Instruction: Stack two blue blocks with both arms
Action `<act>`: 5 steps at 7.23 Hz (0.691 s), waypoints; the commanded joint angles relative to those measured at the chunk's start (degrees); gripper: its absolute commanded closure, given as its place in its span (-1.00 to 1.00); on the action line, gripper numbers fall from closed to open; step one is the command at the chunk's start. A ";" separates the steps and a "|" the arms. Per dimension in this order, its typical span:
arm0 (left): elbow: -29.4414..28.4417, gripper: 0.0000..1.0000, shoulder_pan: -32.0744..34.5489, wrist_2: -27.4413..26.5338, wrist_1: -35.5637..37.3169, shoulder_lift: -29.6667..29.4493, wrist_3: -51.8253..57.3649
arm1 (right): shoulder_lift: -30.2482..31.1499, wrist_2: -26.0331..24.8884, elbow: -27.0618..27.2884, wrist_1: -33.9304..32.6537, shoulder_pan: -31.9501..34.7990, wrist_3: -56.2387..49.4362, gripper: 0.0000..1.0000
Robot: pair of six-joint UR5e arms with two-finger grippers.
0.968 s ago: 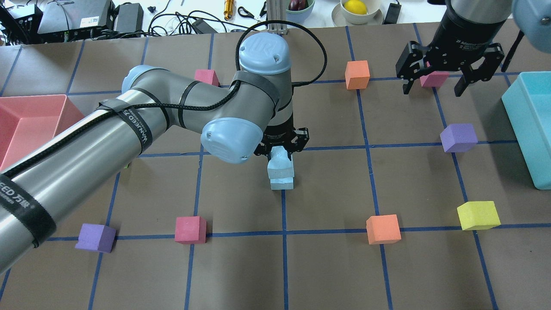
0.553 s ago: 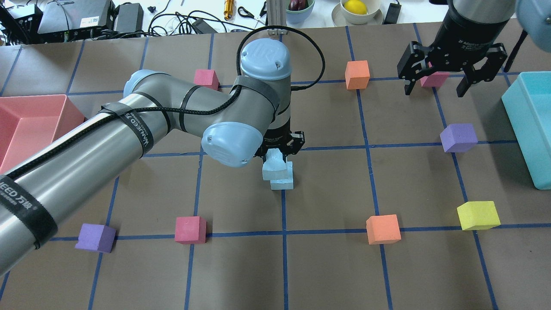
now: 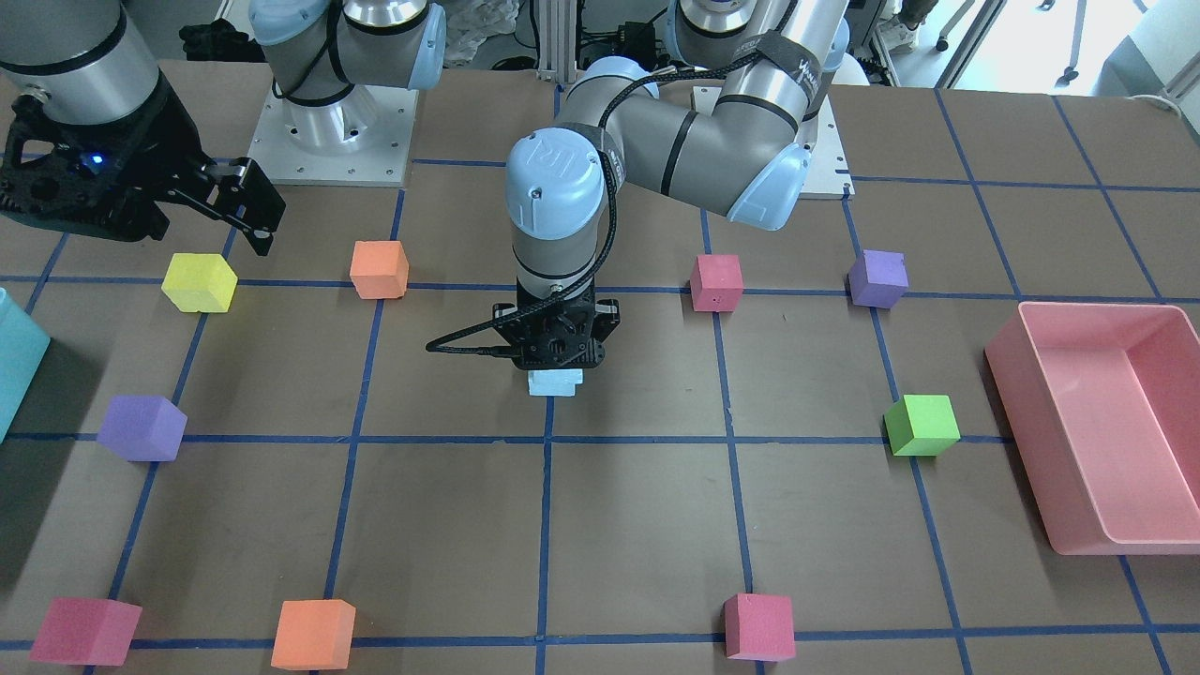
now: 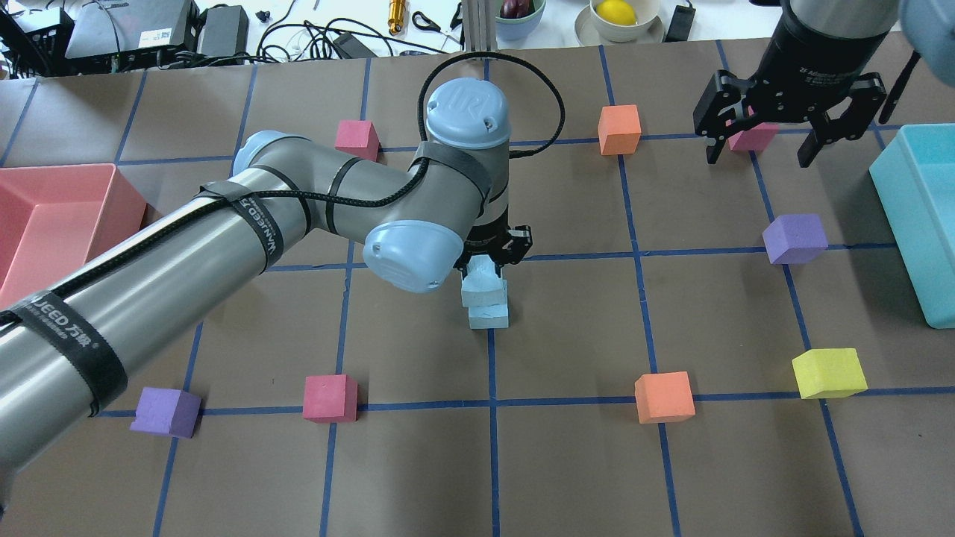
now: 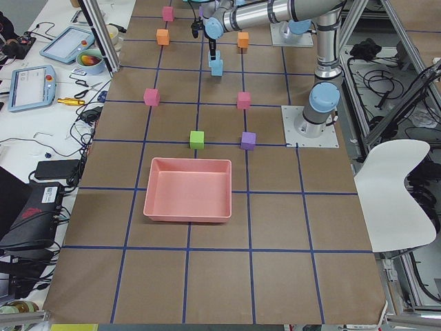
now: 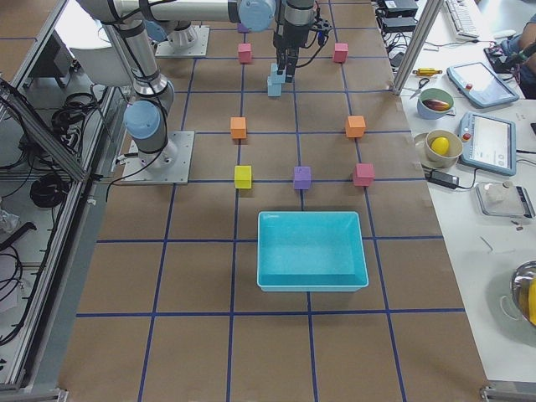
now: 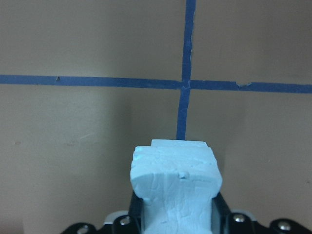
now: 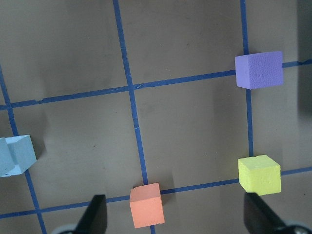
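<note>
We see the left arm (image 4: 186, 261) with its left jaws squeezed tight on one blue block (image 4: 483, 287). That block hangs just above the other blue block (image 4: 489, 319), a little crooked, near the middle of the tabletop (image 4: 567, 462) and close to where two blue tape lines cross. The right arm (image 4: 821, 37) holds its right jaws spread wide with nothing in them, up over bare table near the yellow block.

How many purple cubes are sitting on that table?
2. One purple cube lies near the turquoise bin; a second purple cube sits at the robot's near left. None seems hidden.
</note>
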State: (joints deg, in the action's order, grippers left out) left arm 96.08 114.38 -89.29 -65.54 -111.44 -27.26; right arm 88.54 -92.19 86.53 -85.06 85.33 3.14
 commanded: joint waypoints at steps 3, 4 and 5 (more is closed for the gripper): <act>0.16 0.66 0.67 1.14 -0.73 0.08 -0.07 | 0.75 0.00 0.30 0.25 0.01 0.03 -1.00; 0.25 0.66 1.11 0.88 -0.73 0.00 -0.07 | 0.75 0.00 0.30 0.25 0.01 0.12 -1.00; 0.16 0.56 1.11 0.44 -0.73 0.17 0.11 | 0.75 0.08 0.30 0.16 0.01 0.03 -1.00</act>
State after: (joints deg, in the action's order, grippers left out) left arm 96.26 115.30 -88.44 -66.20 -111.36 -27.29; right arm 89.29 -92.18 86.83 -84.83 85.34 3.21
